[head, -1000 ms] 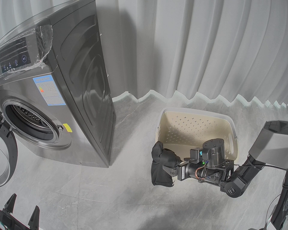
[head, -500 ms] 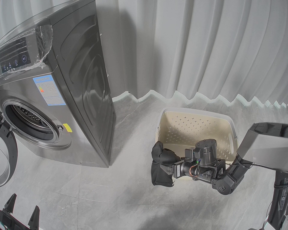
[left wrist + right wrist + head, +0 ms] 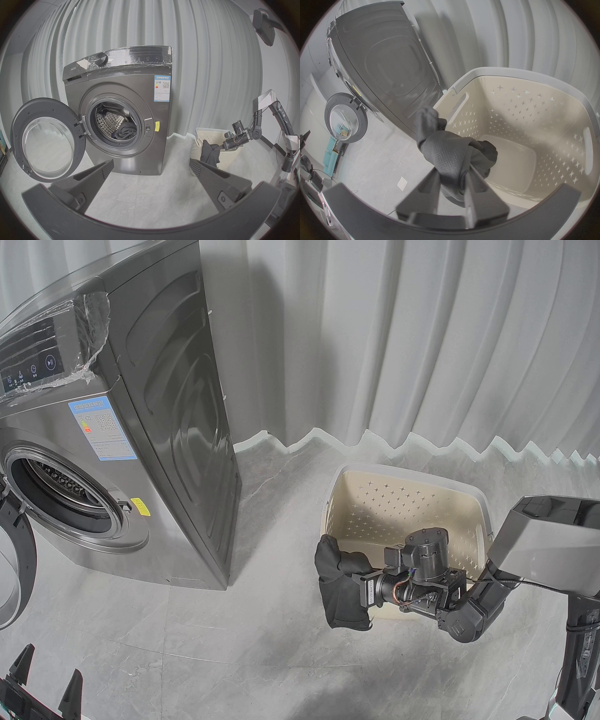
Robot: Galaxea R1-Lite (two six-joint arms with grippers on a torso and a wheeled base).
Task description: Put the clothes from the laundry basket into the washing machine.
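A cream laundry basket stands on the floor to the right of the grey washing machine. My right gripper is shut on a dark garment, which hangs over the basket's left rim. The machine's round door stands swung wide, and a dark cloth lies in the drum. My left gripper is open, low at the near left, facing the machine.
White curtains hang behind the basket and machine. Grey tiled floor lies bare between the machine and the basket. A grey part of my right arm rises at the right.
The right arm has shifted a little left and down, and the dark garment still hangs about as high over the basket's rim. The left gripper has kept still.
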